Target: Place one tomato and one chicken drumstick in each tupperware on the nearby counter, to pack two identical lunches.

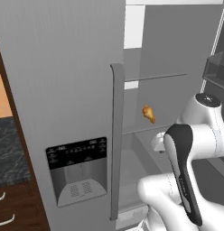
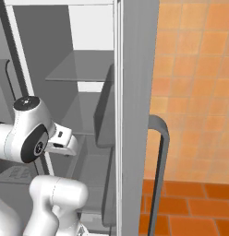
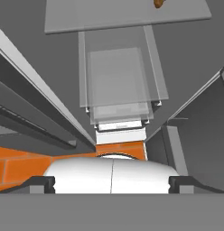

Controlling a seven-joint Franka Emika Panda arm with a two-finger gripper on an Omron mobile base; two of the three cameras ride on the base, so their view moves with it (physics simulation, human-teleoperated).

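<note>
– Gripper (image 3: pixel 112 182) first: how do its jaws stand?

– Wide apart, as I see it from the hand view. The two dark fingertips (image 3: pixel 44 182) sit at opposite sides of the bottom of the picture, and nothing is between them. I am holding nothing.

– Where is the hand?

– In front of the open fridge (image 1: pixel 177 54). From the left base view my arm (image 1: pixel 184 171) bends beside the door's long grey handle (image 1: pixel 117 140), and the hand points down in front of stacked clear shelves (image 3: pixel 118 76).

– And the chicken drumstick?

– I see one chicken drumstick (image 1: pixel 149 113), orange-brown, lying on a glass shelf (image 1: pixel 159 76) toward the back of the fridge, above and beyond my hand and well apart from the fingers. In the hand view just a bit of it shows at the top edge.

– The counter?

– The counter (image 1: pixel 10 149) is at the far left of the left base view, black with white veining, beyond the closed fridge door with its dispenser panel (image 1: pixel 77 169). Brown drawers (image 1: pixel 10 212) with silver handles sit under it.

– To the right?

– An orange tiled wall (image 2: pixel 195 92).
</note>
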